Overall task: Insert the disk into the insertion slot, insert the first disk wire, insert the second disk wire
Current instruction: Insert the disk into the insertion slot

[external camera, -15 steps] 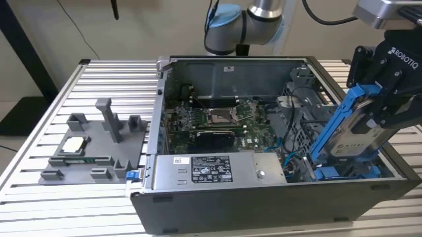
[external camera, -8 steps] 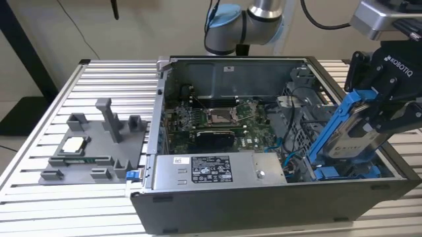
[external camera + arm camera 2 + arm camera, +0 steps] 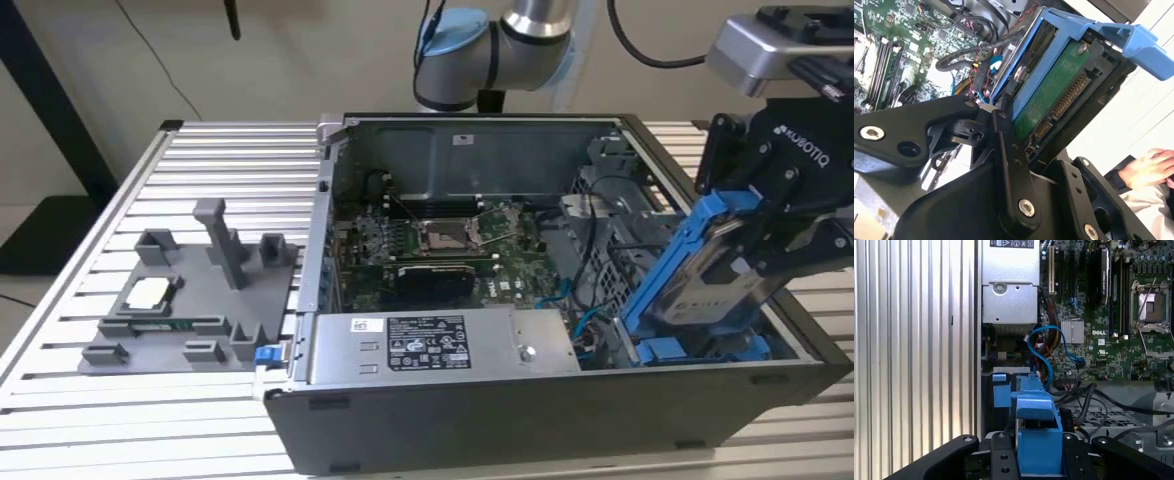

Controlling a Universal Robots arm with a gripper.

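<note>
My gripper (image 3: pixel 750 240) is shut on the disk (image 3: pixel 703 272), a grey drive in a bright blue carrier frame. It holds the disk tilted, lower end down, over the right front corner of the open computer case. The insertion slot (image 3: pixel 694 350), with blue rails, lies just below the disk's lower end. In the second wrist view the disk's green circuit board (image 3: pixel 1054 95) and its connector edge show between the black fingers (image 3: pixel 1009 165). In the first wrist view the blue carrier (image 3: pixel 1036 435) sits between the fingers, above the slot's blue tabs (image 3: pixel 1001 390). Blue wires (image 3: pixel 1046 347) loop beside the bay.
The grey power supply box (image 3: pixel 441 342) sits at the case front, the motherboard (image 3: pixel 441 240) behind it. A grey fixture plate (image 3: pixel 187 300) lies on the slatted table at the exterior view's left. A person's hand (image 3: pixel 1149 167) rests beyond the case.
</note>
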